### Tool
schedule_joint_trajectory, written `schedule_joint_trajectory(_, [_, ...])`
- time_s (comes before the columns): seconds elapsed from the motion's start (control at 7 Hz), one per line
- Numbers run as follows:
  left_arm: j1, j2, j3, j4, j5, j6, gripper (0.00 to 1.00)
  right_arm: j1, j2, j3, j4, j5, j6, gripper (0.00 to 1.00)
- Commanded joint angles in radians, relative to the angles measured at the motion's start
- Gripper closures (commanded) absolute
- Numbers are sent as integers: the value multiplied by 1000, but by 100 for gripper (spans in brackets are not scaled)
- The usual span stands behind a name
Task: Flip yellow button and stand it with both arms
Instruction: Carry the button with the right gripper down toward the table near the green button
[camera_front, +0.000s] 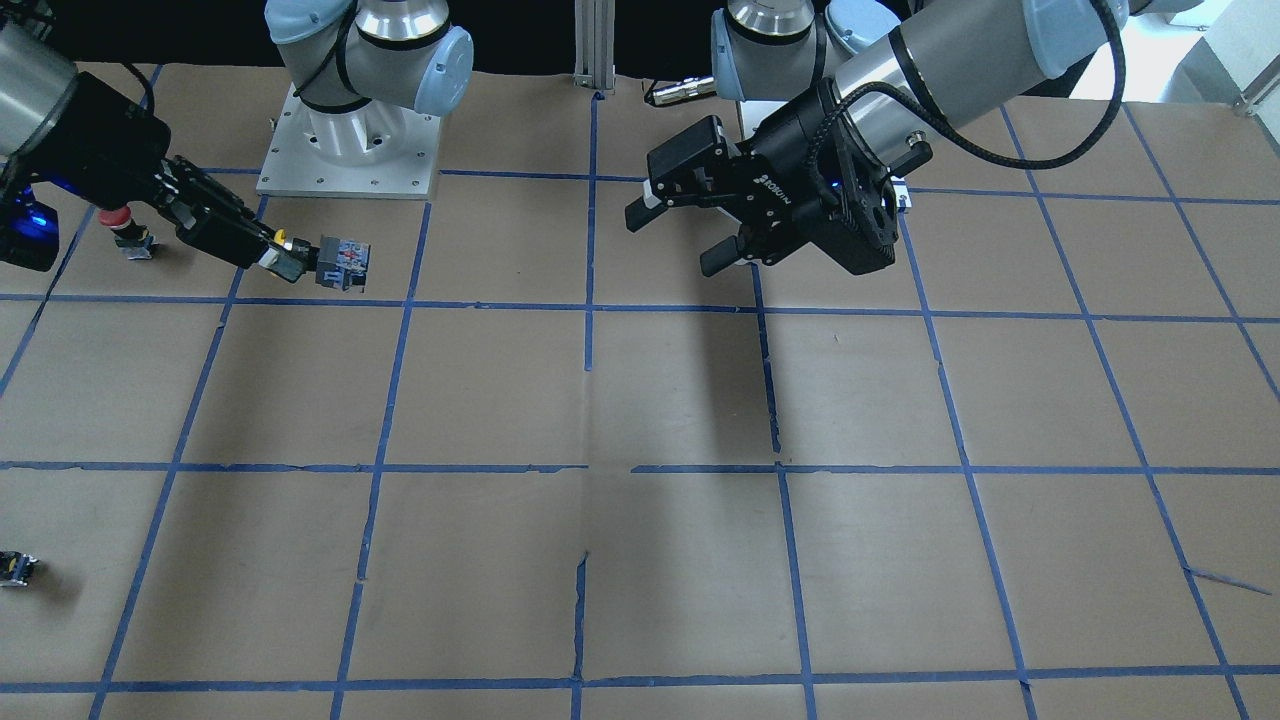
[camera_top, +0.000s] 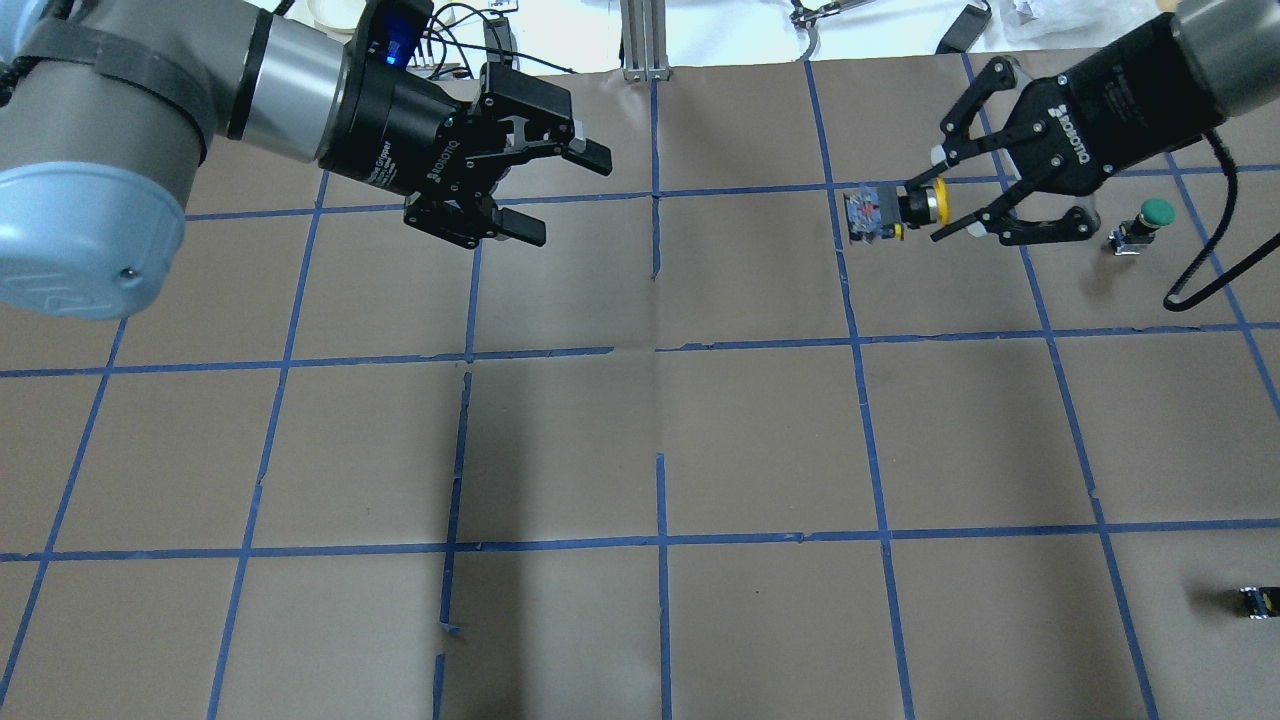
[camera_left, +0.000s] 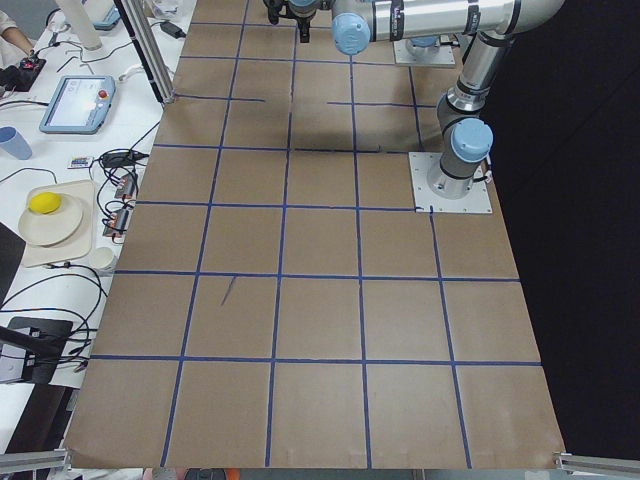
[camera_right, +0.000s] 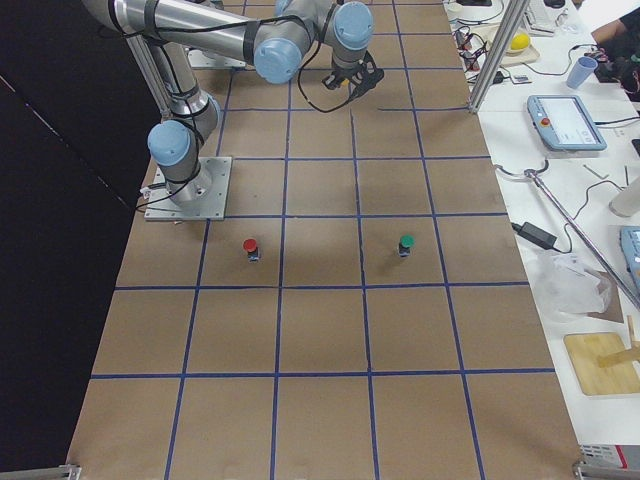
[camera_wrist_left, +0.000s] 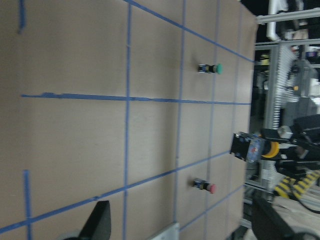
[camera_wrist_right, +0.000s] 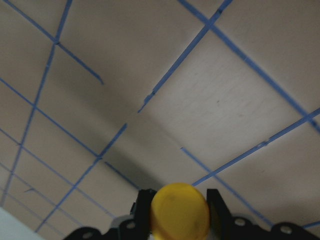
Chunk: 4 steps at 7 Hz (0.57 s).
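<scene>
My right gripper (camera_top: 935, 200) is shut on the yellow button (camera_top: 915, 205) at its yellow cap. It holds the button on its side above the table, with the grey contact base pointing toward the table's middle. In the front-facing view the button (camera_front: 335, 262) sticks out past the right gripper (camera_front: 272, 250). In the right wrist view the yellow cap (camera_wrist_right: 180, 210) sits between the fingers (camera_wrist_right: 145, 205). My left gripper (camera_top: 562, 194) is open and empty, raised and about two grid squares away from the button. It also shows in the front-facing view (camera_front: 676, 238).
A green-capped button (camera_top: 1150, 218) stands just right of the right gripper. A red-capped button (camera_front: 125, 225) stands near that arm. Its small dark base with a yellow spot (camera_top: 1255, 600) shows at the right edge. Blue tape lines grid the brown table (camera_top: 660, 450).
</scene>
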Motion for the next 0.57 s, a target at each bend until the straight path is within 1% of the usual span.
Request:
schedule_joint_trajectory(0.0, [-20, -19, 102, -99, 409, 10, 1, -4, 43, 9, -117, -338, -280, 95])
schedule_joint_trajectory(0.14, [-25, -19, 123, -113, 516, 11, 1, -9, 65, 56, -236, -439, -370, 95])
schedule_joint_trajectory(0.29, [-25, -22, 124, -118, 590, 68, 1, -27, 67, 146, -397, -487, -395, 95])
schedule_joint_trajectory(0.43, [-31, -4, 105, -141, 600, 108, 1, -29, 68, 240, -582, -556, -479, 95])
